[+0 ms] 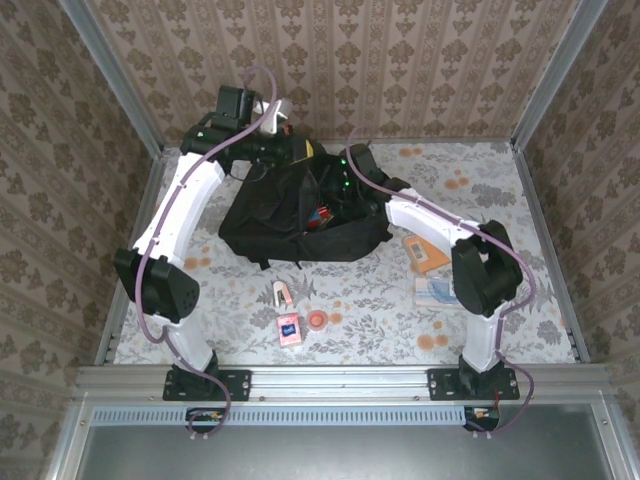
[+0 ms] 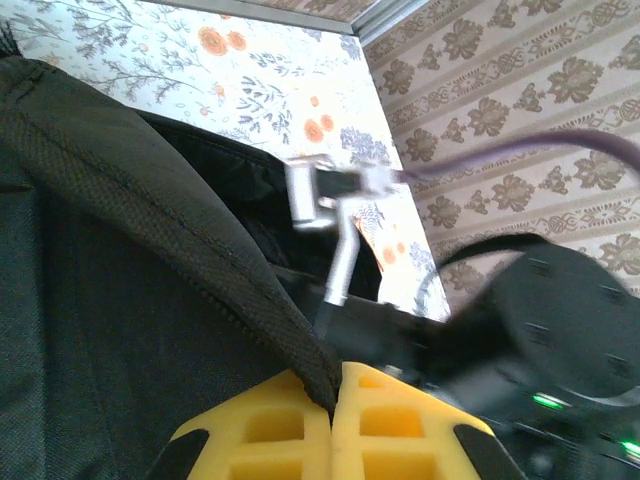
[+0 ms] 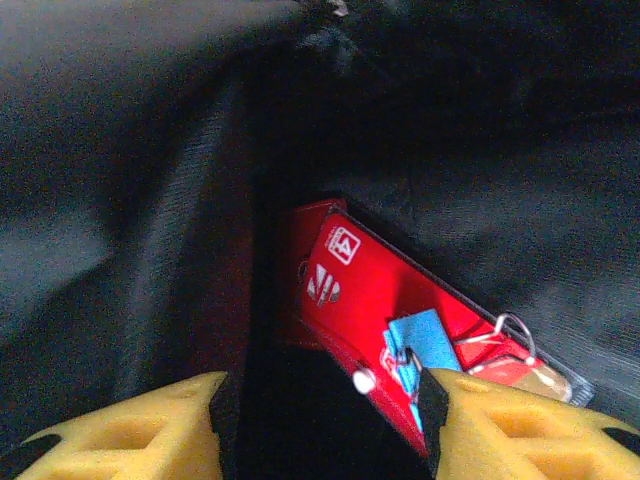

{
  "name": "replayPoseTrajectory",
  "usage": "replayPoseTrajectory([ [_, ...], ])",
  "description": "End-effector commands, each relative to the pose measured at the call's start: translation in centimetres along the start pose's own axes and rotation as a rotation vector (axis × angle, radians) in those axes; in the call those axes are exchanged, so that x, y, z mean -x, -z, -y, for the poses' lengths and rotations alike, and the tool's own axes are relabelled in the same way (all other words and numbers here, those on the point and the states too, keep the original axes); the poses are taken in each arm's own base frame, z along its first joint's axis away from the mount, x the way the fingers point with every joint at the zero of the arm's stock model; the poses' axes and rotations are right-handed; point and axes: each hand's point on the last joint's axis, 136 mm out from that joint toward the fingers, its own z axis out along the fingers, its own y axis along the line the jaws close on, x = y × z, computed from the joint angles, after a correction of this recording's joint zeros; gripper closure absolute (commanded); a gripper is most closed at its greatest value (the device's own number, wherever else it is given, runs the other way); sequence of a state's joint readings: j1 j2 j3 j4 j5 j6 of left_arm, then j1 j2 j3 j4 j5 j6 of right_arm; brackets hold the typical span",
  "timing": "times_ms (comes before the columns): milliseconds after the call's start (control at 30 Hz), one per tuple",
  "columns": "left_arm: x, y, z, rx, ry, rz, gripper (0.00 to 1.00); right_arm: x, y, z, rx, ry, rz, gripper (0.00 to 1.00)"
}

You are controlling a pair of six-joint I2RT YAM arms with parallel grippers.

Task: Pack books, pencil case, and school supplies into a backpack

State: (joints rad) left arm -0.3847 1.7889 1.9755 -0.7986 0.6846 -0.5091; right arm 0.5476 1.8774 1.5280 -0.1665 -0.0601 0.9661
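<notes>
Inside backpack (image 3: 130, 150), right gripper (image 3: 322, 400) spread above blue clip (image 3: 418, 345) on red book (image 3: 350, 300), left gripper (image 2: 333, 385) pinching its rim.

we see the backpack (image 1: 290, 215) as matt black cloth, coarse and woven along its padded edge, smoother on the panels. the fingers (image 2: 270, 425) of the left gripper (image 2: 334, 392) look like dull yellow plastic, moulded with hollow cells. a red book (image 3: 345, 290) has a glossy cover, and a blue clip (image 3: 420, 345) carries shiny wire handles. the table cover (image 1: 380, 300) is a matt flowered print. the rail (image 1: 340, 378) is brushed metal, the arm shells (image 1: 190, 205) smooth white plastic.
</notes>
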Motion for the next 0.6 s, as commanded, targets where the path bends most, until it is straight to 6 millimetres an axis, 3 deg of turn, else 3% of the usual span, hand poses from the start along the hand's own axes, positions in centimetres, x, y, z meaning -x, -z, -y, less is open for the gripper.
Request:
replayPoseTrajectory([
  [0, 1.7, 1.6, 1.9, -0.050, -0.048, 0.077, 1.00, 1.9, 6.2, -2.5, -0.002, 0.250, 0.093, 0.44],
  [133, 1.8, 1.7, 1.7, -0.044, -0.057, 0.086, 1.00, 1.7, 10.7, -2.9, 0.020, 0.407, 0.123, 0.40],
  [267, 1.8, 1.9, 1.2, -0.035, -0.056, 0.108, 1.00, -1.0, 15.6, -2.6, 0.140, 0.597, 0.136, 0.39],
  [433, 1.5, 1.5, 0.9, -0.042, -0.059, 0.115, 1.00, -9.5, 18.3, -1.0, 0.318, 0.888, 0.020, 0.35],
  [567, 1.3, 1.6, 0.4, -0.020, -0.075, 0.129, 1.00, -16.4, 17.9, 2.7, 0.264, 1.124, -0.129, 0.29],
])
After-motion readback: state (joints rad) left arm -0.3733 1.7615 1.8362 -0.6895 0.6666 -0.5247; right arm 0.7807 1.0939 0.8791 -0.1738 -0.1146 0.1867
